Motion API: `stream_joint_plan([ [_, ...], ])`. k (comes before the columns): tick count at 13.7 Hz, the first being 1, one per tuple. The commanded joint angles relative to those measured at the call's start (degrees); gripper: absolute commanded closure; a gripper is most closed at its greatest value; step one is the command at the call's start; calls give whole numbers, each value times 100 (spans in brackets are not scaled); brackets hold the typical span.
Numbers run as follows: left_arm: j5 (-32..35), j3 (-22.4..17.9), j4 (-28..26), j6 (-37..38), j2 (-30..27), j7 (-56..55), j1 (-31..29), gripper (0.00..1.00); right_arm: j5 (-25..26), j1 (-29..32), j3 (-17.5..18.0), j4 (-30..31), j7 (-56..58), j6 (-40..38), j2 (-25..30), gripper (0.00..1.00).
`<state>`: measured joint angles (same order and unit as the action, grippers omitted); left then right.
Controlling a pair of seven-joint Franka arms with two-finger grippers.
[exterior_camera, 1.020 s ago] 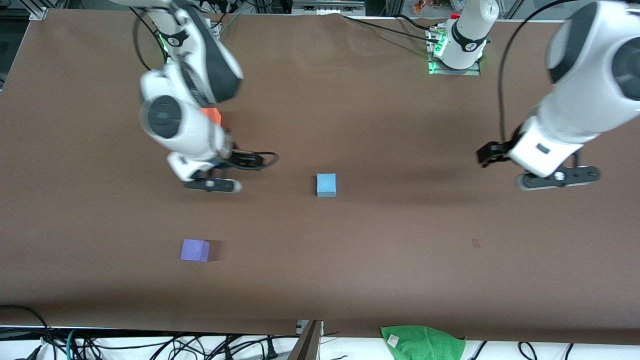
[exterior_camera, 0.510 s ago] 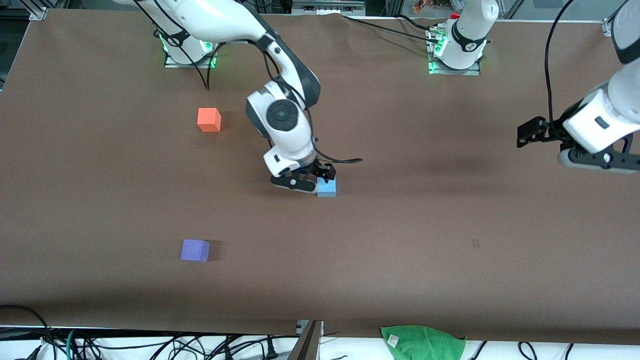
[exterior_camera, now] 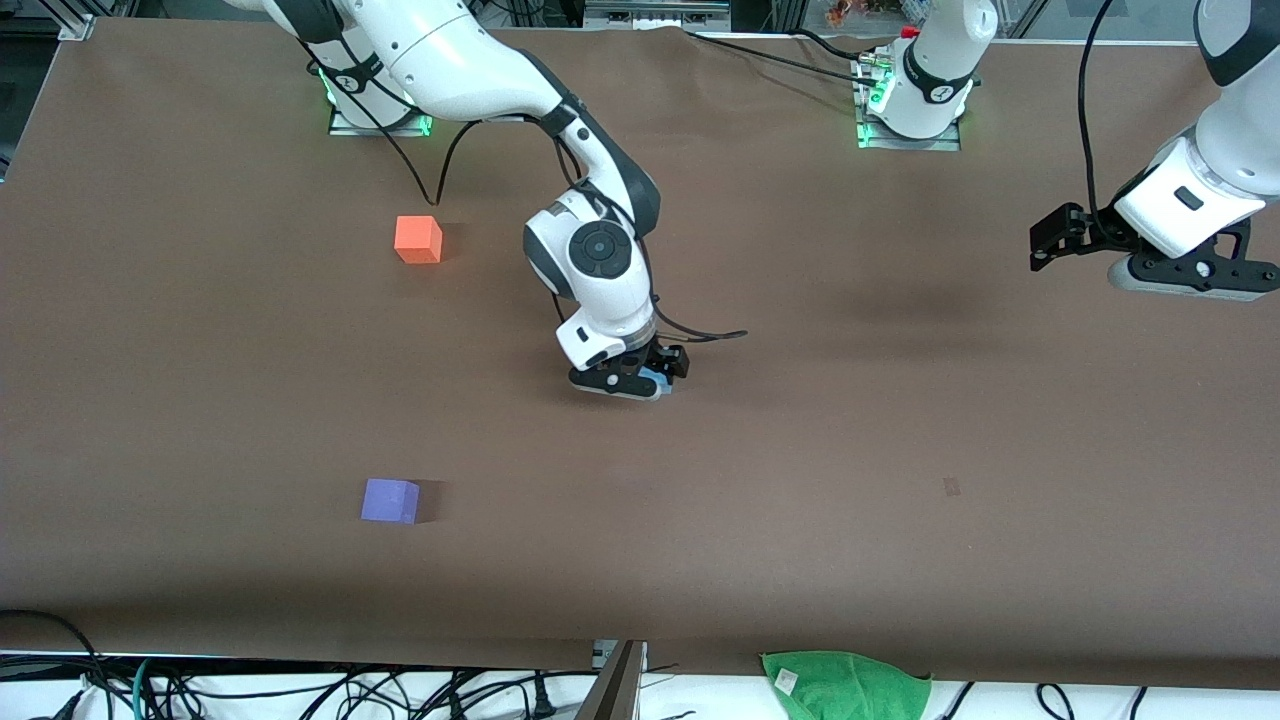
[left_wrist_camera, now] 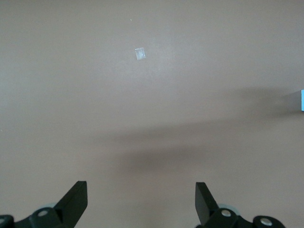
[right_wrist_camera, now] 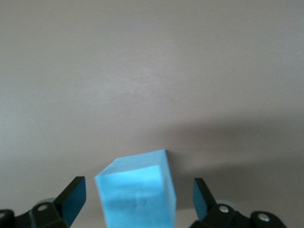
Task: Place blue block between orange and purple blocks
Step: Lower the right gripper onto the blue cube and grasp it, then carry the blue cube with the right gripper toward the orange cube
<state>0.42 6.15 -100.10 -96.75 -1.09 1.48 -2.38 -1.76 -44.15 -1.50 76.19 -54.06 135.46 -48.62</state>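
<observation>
The blue block [exterior_camera: 657, 381] sits on the brown worktop [exterior_camera: 800, 480] near the middle of the front view, almost hidden under the right tool [exterior_camera: 640, 385]; the right wrist view shows it [right_wrist_camera: 137, 194] between the spread fingers [right_wrist_camera: 71, 194], a gap on each side, turned slightly askew to them. Being a cube, it has no long axis. The orange block [exterior_camera: 418, 239] lies upper left, the purple block [exterior_camera: 390, 500] lower left, and the left tool [exterior_camera: 1175, 272], fingers apart, waits over bare worktop at the right edge.
</observation>
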Motion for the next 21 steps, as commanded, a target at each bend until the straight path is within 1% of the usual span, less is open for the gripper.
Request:
stream_joint_plan([
  [1,-86,8,149,68,48,80,10,0,201,-233,-79,-315,-201,59,-314,0],
  [3,88,70,297,60,92,-77,10,0,622,-252,-96,-315,-123,138,-455,0],
  [4,142,61,298,121,83,-113,-16,0,711,-252,-96,-298,-96,130,-464,0],
  [5,151,53,316,243,92,-139,-34,0,755,-260,-96,-298,-104,112,-465,0],
  [7,178,-26,368,262,162,-272,-113,0,765,-304,-96,-280,-104,112,-465,0],
  [8,169,-27,369,262,171,-272,-191,0,765,-296,-96,-280,-87,112,-473,4],
  [10,169,-9,369,271,171,-342,-192,0,765,-278,-96,-280,-43,112,-473,47],
  [11,160,-9,377,271,171,-351,-192,0,765,-261,-96,-280,1,112,-465,67],
  [12,117,17,395,288,171,-359,-192,0,730,-208,-105,-280,201,77,-412,89],
  [13,108,35,404,358,162,-351,-166,0,712,-103,-97,-263,438,51,-394,92],
  [14,107,44,421,376,171,-359,-131,0,703,11,-96,-236,658,-132,-316,92],
  [16,99,44,421,376,171,-368,-122,0,668,397,-97,-70,1403,-816,69,92],
  [17,99,35,421,385,171,-359,-139,0,581,634,-88,148,1790,-1063,359,92],
  [19,99,26,465,376,206,-368,-131,0,256,1047,-96,876,2494,-1180,1017,92],
  [21,107,87,509,376,232,-386,-96,0,237,1486,-114,1912,3328,-1084,1651,91],
])
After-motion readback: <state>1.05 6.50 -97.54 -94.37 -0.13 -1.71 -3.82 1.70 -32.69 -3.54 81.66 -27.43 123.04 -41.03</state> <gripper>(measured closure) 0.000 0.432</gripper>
